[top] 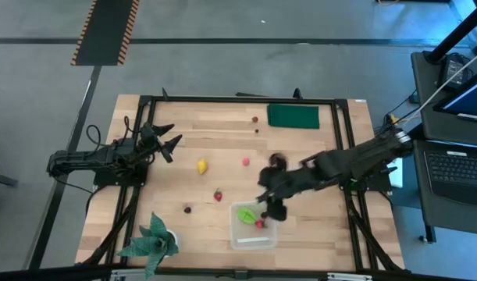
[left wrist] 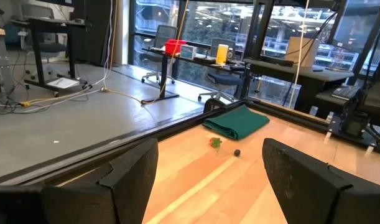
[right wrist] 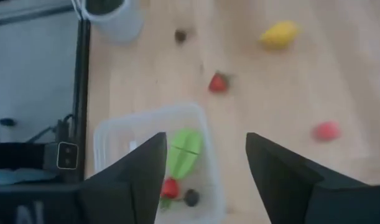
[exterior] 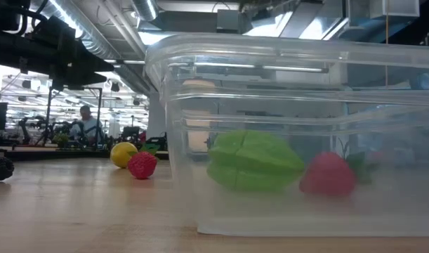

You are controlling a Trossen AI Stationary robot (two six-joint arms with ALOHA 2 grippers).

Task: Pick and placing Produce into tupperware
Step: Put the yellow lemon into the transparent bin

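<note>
A: Where's the right tool [top: 271, 204]?

B: Above the tupperware [top: 250, 236], over its edge towards the middle of the surface [top: 222, 125]. Its fingers stand apart with nothing between them. I'd judge it is there either to drop a piece off or to head out for another.

A: What's inside?

B: A light green piece [exterior: 253, 160] and a red berry [exterior: 328, 174] side by side; the right wrist view also shows a tiny dark one [right wrist: 191, 198] near the berry. The container sits by the near edge, right of the teal plant [top: 151, 240] at the near left corner, probably to keep it within the right arm's easy reach.

A: What's left out?

B: The yellow lemon [top: 201, 165], a pink berry [top: 245, 161], a second red berry [top: 218, 195] and a dark berry [top: 187, 208], scattered mid-surface. Two more tiny ones [top: 255, 121] lie beside the green pad [top: 293, 115] at the far edge.

A: And the left tool [top: 166, 137]?

B: Parked towards the left edge, open and empty, pointing at the far side.
</note>
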